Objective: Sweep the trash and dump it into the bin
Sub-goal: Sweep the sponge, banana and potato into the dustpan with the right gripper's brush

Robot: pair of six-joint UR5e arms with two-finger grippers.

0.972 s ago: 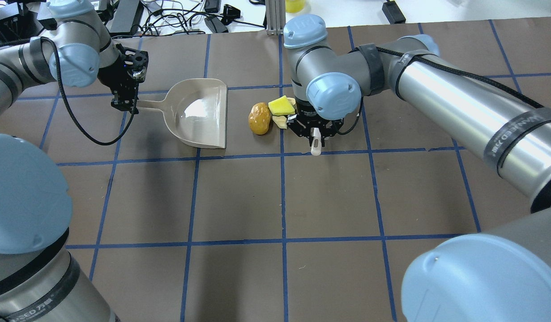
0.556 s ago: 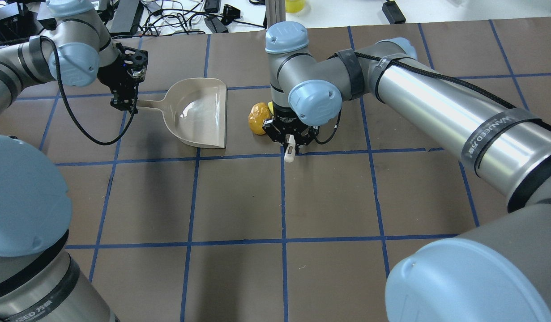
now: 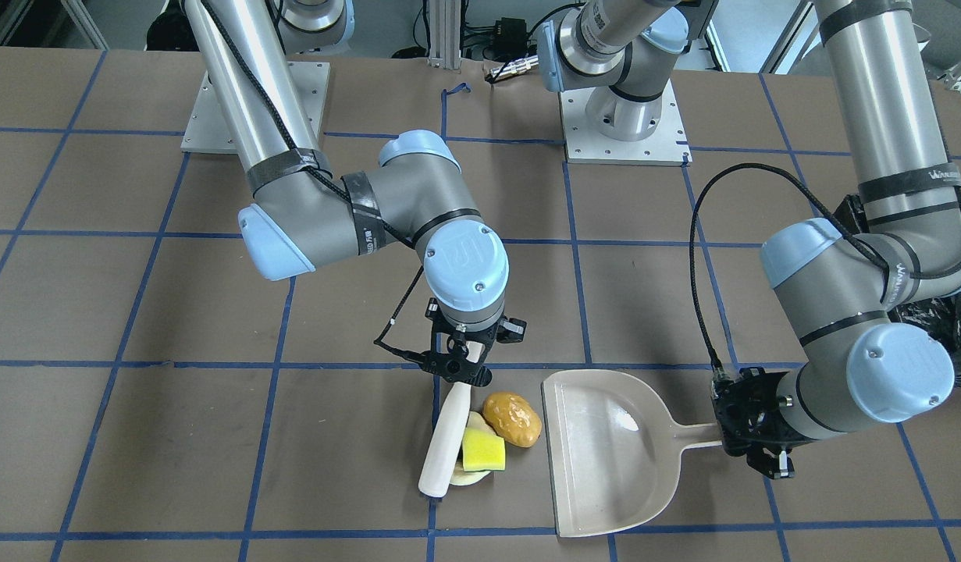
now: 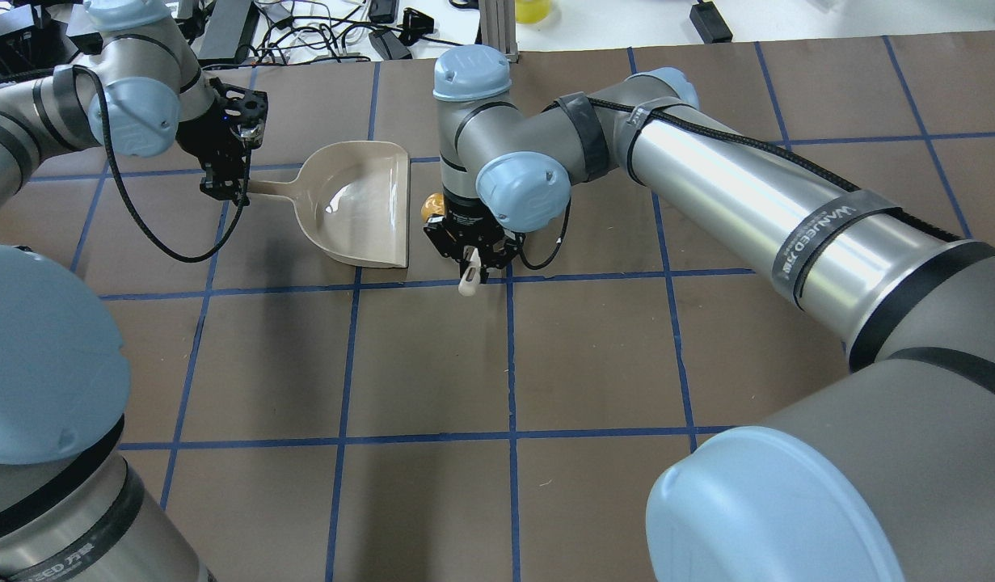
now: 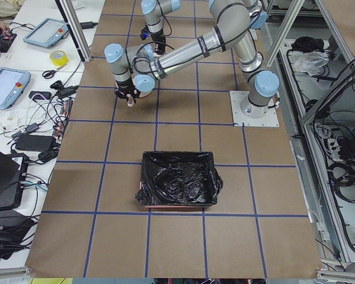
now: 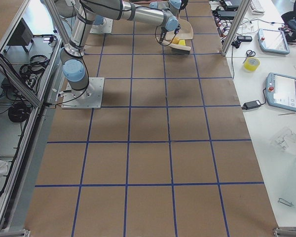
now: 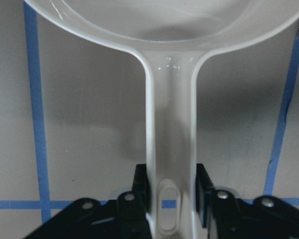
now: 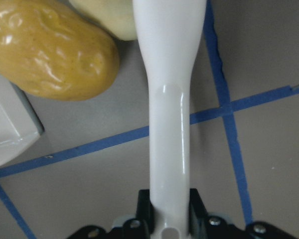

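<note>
**Trash (image 3: 488,441) bunched just beside the dustpan mouth**

You have three light pieces to move. The golden-brown lump (image 3: 512,419) looks smooth and rounded, so expect it to roll rather than slide; the yellow sponge block (image 3: 482,451) is soft and will likely give under a push; the pale peel (image 3: 466,478) is thin and lies partly under the sponge, so it may slip beneath a sweeping edge. None needs gripping; push them low, from the side away from the pan.

They lie together between the white sweeper (image 3: 446,449) and the open mouth of the beige dustpan (image 3: 605,468), with the lump nearest the pan.

The right gripper (image 3: 458,363) pinches the sweeper's narrow handle, a finger pressed on each side; the broad end rests against the sponge and peel. The left gripper (image 3: 749,441) is clamped on the dustpan's handle by its hanging hole, and the pan is tilted, its handle held up off the table (image 3: 137,312).

The bin (image 5: 177,155) stands well apart toward the table's left end; the pan looks glossy, so carry it level or the lump could roll out.
</note>
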